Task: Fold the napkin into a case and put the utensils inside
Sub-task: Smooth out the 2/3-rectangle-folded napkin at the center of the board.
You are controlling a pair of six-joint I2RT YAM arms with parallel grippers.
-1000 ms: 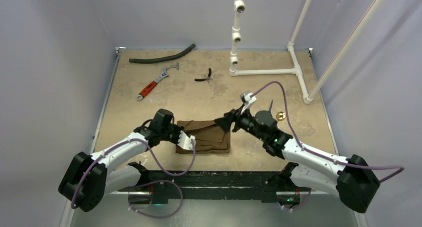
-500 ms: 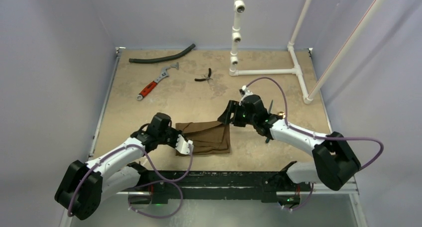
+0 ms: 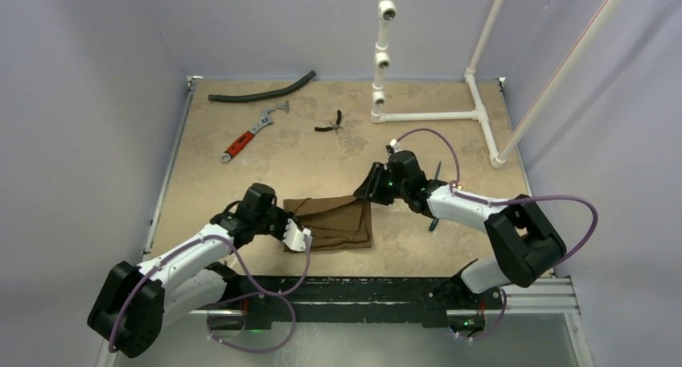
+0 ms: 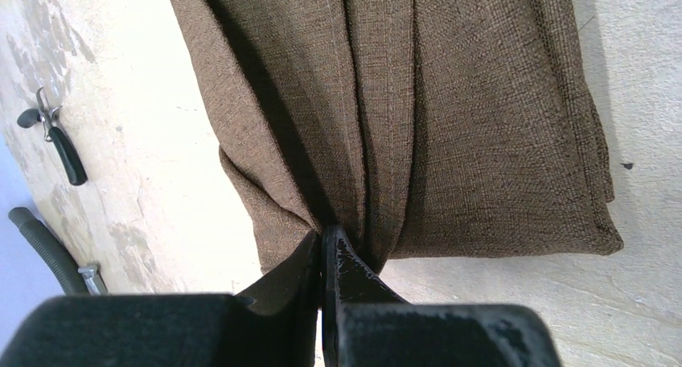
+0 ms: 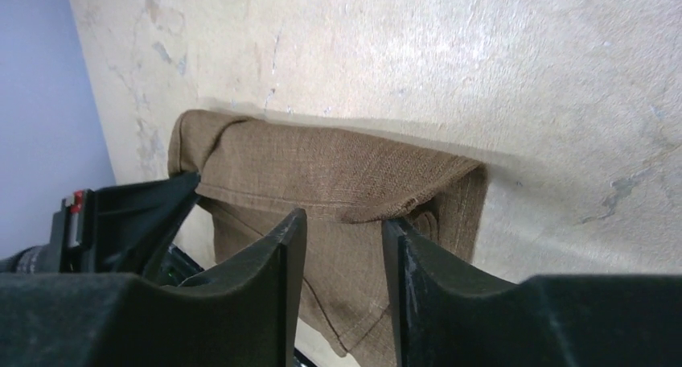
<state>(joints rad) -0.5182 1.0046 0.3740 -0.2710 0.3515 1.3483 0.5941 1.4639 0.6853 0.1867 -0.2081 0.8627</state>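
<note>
Left wrist view: left pincer (image 4: 324,237) pinches the folded napkin (image 4: 450,101).

Soft, even light fell from above. The top view was sharp, with faint shadows on the table (image 3: 306,158). In the left wrist view the napkin (image 4: 466,117) weave was crisp and its folds deeply shadowed; the left gripper (image 4: 323,250) was dark and blurred. In the right wrist view the table glared pale behind the unfocused right gripper (image 5: 344,226).
</note>
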